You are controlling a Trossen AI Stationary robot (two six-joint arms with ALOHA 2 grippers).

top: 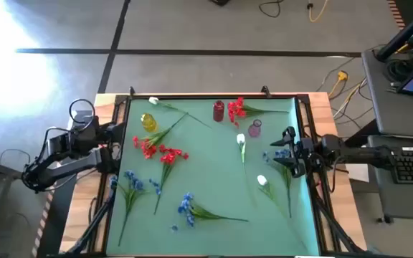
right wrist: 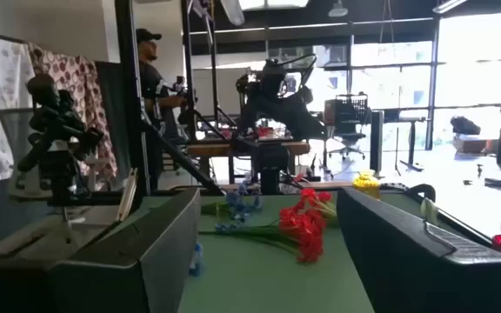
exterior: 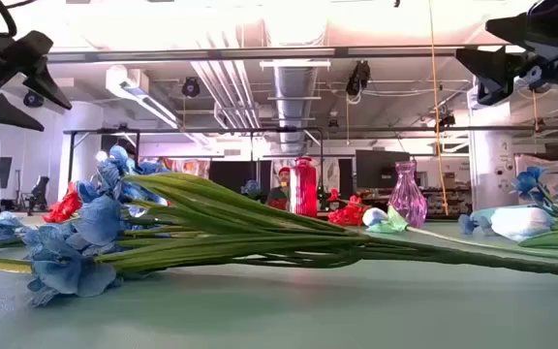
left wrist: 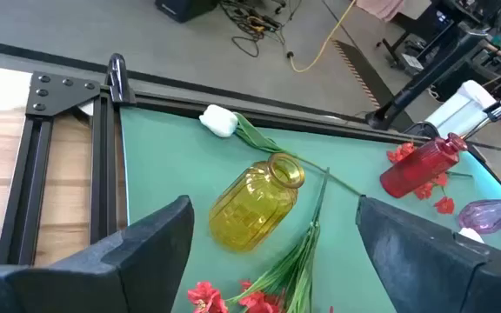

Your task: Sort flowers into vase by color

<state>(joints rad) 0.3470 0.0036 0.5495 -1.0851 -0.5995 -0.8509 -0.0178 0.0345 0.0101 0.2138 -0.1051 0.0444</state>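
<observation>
The flowers lie flat all over the green surface (top: 214,193), and none is in a vase yet. The right claw (top: 290,152) hangs over the right side of the surface. Its two fingers are spread open and nothing is between them. Right by it lies a blue flower (top: 281,153), with its bloom near the claw and its stem running toward the front edge. A white flower (top: 262,181) lies just beside that stem, and another white flower (top: 241,141) lies a little way in toward the middle. The right arm is the closer one to these.

The left claw (top: 112,147) waits at the left edge of the surface. It is open too and holds nothing. In front of it the yellow vase (left wrist: 255,202) stands upright, with red flowers (top: 160,151) near it. Their stems point up toward the back right.

The red vase (top: 219,111) and the pink vase (top: 255,128) stand upright near the back.

The blue flower is probably the next one to pick, since it lies closest to the right claw. The claw would need to drop down and close across the thin stem.
</observation>
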